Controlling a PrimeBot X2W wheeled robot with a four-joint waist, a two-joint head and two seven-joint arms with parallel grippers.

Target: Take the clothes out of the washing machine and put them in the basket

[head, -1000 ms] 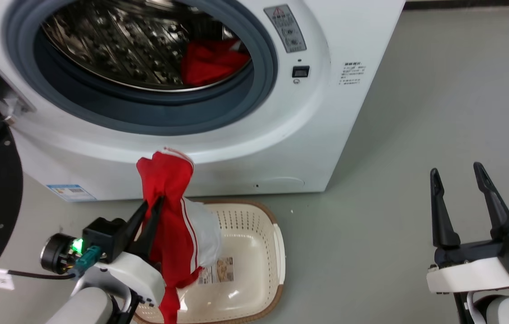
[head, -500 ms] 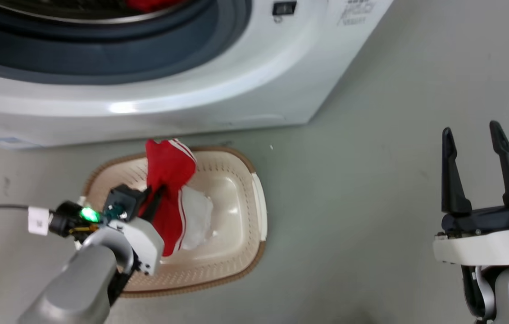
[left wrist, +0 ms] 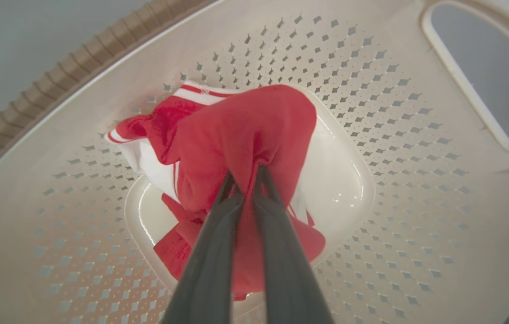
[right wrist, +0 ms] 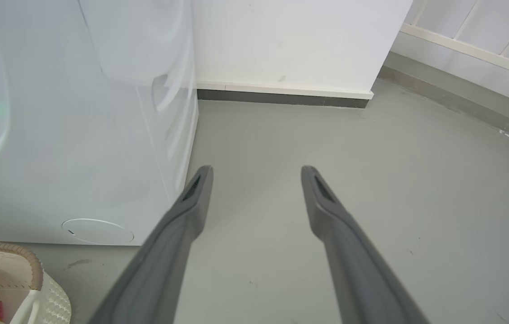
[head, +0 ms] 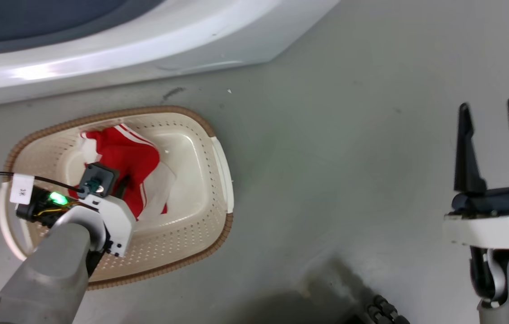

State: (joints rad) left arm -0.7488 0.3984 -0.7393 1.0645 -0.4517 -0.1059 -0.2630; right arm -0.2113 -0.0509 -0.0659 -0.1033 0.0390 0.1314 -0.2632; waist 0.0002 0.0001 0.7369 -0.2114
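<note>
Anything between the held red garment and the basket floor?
Nothing visible. The red white-striped fabric garment, pinched in the left gripper, hangs inside the cream perforated plastic basket, lower folds on its bottom.

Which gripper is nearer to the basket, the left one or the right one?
Left. The left gripper is inside the basket, shut on the red garment. The right gripper is open above the floor, well off to the basket's right.
</note>
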